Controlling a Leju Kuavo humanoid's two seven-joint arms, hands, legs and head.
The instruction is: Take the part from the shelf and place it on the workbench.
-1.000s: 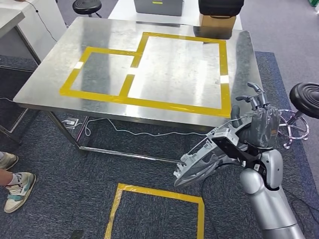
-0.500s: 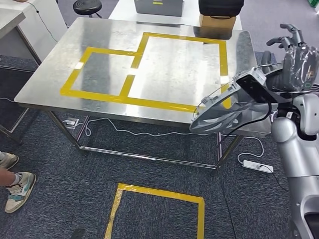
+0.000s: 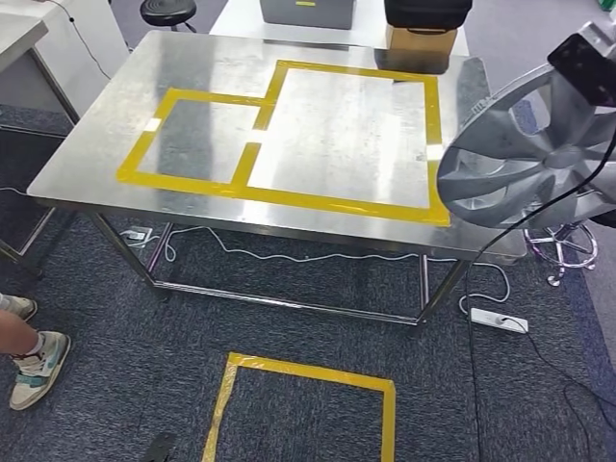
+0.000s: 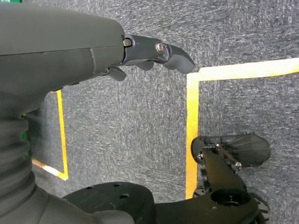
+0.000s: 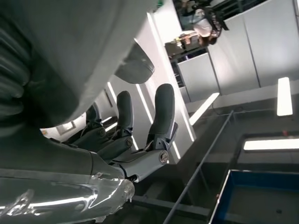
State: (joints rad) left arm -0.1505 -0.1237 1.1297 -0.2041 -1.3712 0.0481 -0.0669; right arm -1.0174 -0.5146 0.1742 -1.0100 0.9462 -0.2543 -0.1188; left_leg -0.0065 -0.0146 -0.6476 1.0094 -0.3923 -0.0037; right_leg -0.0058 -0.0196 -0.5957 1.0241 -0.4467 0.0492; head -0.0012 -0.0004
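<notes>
The workbench (image 3: 109, 144) is bare silver metal marked with 2 adjoining yellow tape rectangles (image 3: 254, 154). The part (image 3: 508, 164) is glossy silver-grey. The carpet (image 3: 109, 385) is dark grey-blue, with a yellow tape square (image 3: 305, 375). A black stool (image 3: 168, 12) stands beyond.

Part: the silver spoked part (image 3: 523, 159) has risen from knee height beside the workbench (image 3: 218, 91) to above its right edge.
Right hand: lifted with the part, fingers (image 5: 160, 116) open and extended.
Part's face: tilted more toward the camera.
</notes>
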